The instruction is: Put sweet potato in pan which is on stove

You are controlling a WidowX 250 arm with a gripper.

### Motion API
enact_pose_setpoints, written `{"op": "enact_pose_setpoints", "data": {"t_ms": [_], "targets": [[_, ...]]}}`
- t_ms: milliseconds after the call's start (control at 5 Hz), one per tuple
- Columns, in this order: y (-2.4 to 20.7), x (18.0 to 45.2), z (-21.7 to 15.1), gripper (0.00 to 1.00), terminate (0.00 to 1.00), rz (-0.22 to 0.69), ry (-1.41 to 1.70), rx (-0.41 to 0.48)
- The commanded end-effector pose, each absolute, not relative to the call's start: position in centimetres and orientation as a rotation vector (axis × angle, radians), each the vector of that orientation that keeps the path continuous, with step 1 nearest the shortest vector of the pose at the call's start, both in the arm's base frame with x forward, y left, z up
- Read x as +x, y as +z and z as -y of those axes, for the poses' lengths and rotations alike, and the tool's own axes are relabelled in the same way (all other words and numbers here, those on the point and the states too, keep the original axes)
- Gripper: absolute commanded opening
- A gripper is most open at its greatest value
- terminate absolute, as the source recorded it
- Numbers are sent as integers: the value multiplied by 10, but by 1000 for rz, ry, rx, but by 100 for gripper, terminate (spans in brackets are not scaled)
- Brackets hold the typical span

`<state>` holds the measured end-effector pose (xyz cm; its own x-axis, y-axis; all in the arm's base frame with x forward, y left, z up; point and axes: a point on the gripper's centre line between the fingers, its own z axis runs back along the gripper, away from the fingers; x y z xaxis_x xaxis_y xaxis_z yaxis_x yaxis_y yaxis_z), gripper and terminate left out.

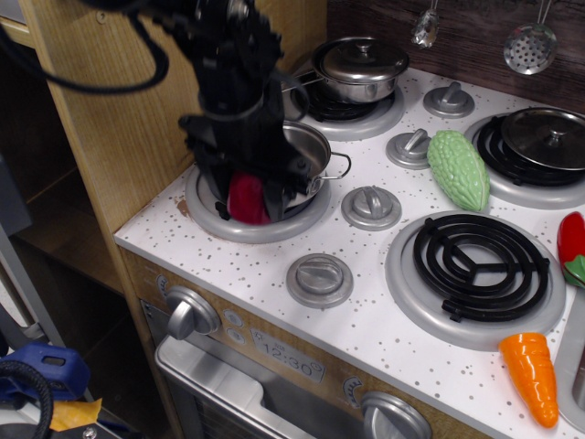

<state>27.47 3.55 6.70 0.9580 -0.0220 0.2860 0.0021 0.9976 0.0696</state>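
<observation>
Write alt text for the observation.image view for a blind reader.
A black robot gripper, jaws closed on a dark red sweet potato, holds it above the stove just in front of the open steel pan. A green gourd and carrot lie nearby.

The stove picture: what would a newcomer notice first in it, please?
First the black end effector at front left, shut on the magenta sweet potato, held up against the near side of the open steel pan. Next the black coil burner at right, and the orange carrot at the front right edge.
</observation>
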Motion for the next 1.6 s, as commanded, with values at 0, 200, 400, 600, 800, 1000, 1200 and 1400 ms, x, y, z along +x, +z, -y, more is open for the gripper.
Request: {"op": "enact_pose_setpoints", "data": {"t_ms": [0,200,400,600,800,1000,1200,1400], "targets": [[106,304,-26,0,0,384,-167,148],[102,322,-32,0,0,399,-258,102],[91,330,-42,0,0,414,-349,72],[82,334,-53,0,0,420,-399,29],[80,339,-62,100,0,412,-435,3],[81,340,-63,100,0,397,-479,-7],[81,340,-63,100,0,397,-479,-7],[81,340,-63,100,0,397,-479,-7]]}}
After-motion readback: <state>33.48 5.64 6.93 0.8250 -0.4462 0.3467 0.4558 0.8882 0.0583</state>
